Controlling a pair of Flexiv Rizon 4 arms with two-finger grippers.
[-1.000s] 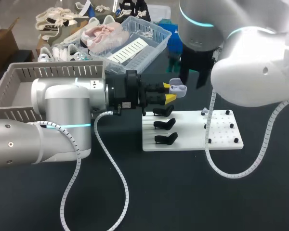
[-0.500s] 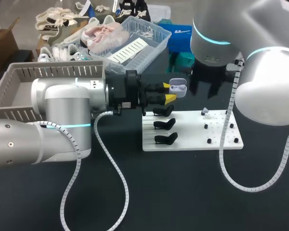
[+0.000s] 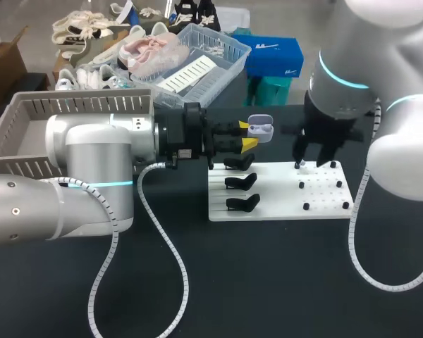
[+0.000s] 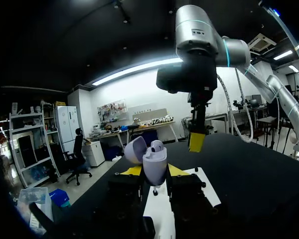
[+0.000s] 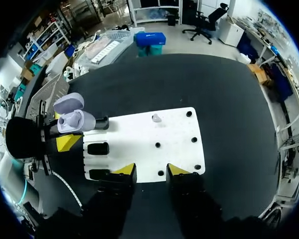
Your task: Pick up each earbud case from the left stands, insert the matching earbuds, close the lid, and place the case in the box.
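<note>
The left arm [image 3: 92, 151] comes in from nine o'clock and lies level. The left gripper [image 3: 247, 135] points toward three o'clock, jaws clamped on an open earbud case [image 3: 261, 129]. The right arm [image 3: 402, 148] enters from two o'clock. The right gripper [image 3: 314, 155] points straight down at the worktop [image 3: 268, 282], jaws apart.

the head view looks down from above and behind the robot and takes in the whole dark table [image 3: 268, 282], with the left arm [image 3: 92, 151] coming in from the left of the frame and the right arm [image 3: 402, 151] from the upper right. the left wrist view sits low and close behind the left gripper [image 4: 154, 172], facing almost level across the table toward the right arm. the right wrist view hangs high over the white board [image 5: 154, 134], facing straight down past the right gripper [image 5: 150, 170]. all three views share the white board and the open earbud case [image 3: 261, 129].
</note>
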